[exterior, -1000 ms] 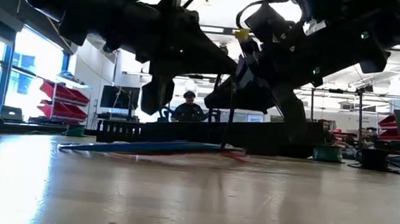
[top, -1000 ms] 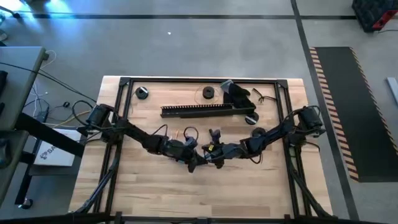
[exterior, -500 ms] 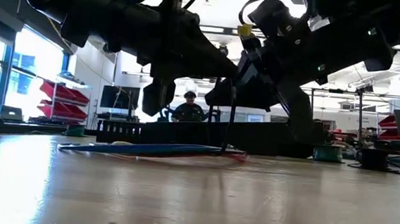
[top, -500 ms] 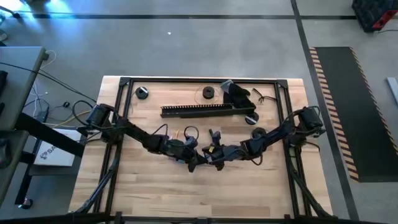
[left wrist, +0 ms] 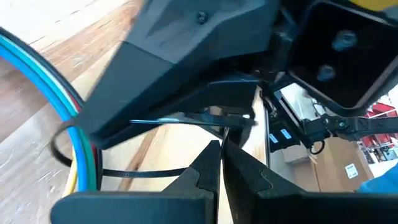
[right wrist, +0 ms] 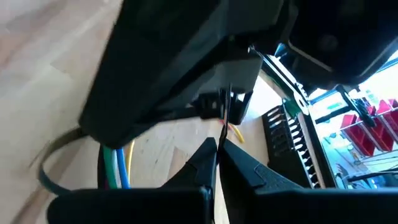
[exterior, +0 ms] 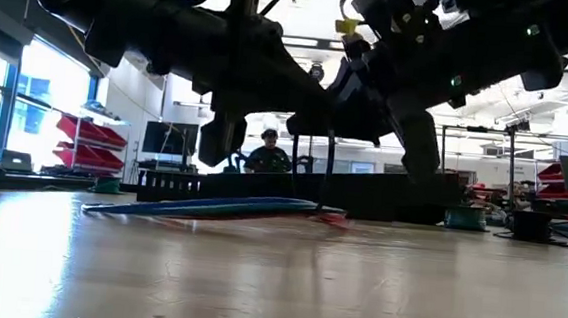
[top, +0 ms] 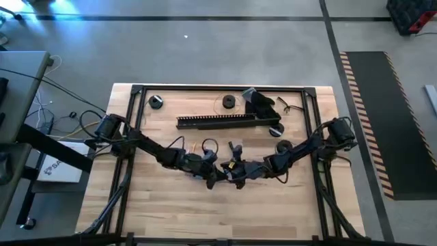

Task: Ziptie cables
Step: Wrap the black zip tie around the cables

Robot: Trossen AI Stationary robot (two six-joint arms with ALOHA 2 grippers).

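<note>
R gripper (top: 238, 171) raised slightly vs. a moment ago; L gripper (top: 217, 175) unmoved. Both jaws shut on ziptie (left wrist: 186, 118), looped round cables (left wrist: 78, 158) at table centre. Cinching judged underway.

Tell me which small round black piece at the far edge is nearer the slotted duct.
The middle round piece, just beyond the duct; the other round piece lies past the duct's left end.

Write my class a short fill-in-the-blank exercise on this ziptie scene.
1. The ziptie loops ___ the cables.
2. The left claw and right claw are both ___ on the ziptie.
3. The duct is coloured ___.
Missing words: around; shut; black.
</note>
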